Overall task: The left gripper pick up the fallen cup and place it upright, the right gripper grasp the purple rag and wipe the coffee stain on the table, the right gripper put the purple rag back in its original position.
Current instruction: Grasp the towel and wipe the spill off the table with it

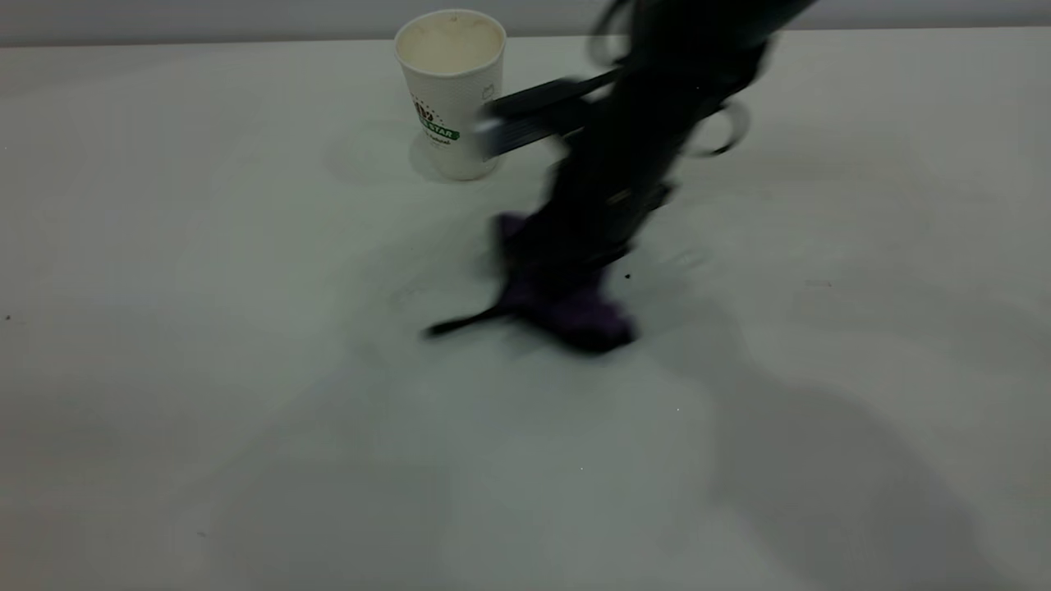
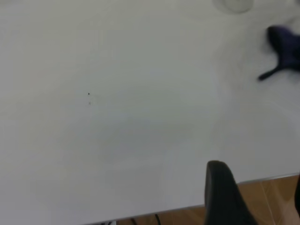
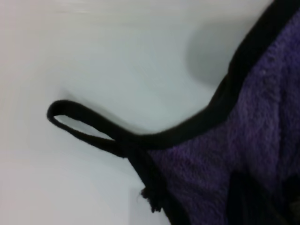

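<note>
Exterior view: right pincer (image 1: 575,283) is blurred, down on the rag (image 1: 575,316) mid-worktop (image 1: 205,369); it seems clamped on the cloth, fingertips hidden in it. Rag's strap (image 1: 464,322) trails out flat toward the left. Cup (image 1: 452,90) stands upright behind, near the arm, apart from rag. Stain not visible, poss. under rag. Left pincer (image 2: 255,201) at worktop edge, cut off; mostly open.
</note>
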`<action>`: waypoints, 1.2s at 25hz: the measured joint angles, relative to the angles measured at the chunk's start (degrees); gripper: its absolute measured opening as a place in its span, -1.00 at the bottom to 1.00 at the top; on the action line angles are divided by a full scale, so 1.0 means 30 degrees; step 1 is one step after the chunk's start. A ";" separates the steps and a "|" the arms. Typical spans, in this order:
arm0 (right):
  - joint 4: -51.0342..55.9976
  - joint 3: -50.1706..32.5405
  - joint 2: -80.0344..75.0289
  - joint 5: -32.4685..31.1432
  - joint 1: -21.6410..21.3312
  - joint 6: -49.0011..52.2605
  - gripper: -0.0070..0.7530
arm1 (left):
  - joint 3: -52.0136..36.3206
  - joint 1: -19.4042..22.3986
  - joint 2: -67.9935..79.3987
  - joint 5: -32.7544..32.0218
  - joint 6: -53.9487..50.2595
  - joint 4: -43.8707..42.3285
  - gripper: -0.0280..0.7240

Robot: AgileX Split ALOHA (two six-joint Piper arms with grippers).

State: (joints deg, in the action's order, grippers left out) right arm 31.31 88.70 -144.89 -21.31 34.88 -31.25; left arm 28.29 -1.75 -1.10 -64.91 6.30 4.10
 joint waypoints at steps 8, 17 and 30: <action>0.2102 -0.0032 -0.0242 0.3650 0.3344 0.0000 -0.72 | 0.0000 0.0000 0.0000 0.0000 0.0000 0.0000 0.23; 0.2527 0.0066 -0.0714 0.5357 0.0261 -0.0015 -0.72 | 0.0000 0.0000 0.0000 0.0000 -0.0019 0.0000 0.23; 0.2776 0.0569 -0.0675 0.2529 -0.7996 -0.0015 -0.67 | 0.0000 0.0000 0.0000 0.0000 -0.0019 0.0000 0.23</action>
State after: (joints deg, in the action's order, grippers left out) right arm 39.64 90.41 -146.92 -13.72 10.89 -31.29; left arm 28.29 -1.75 -1.10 -64.91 6.24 4.10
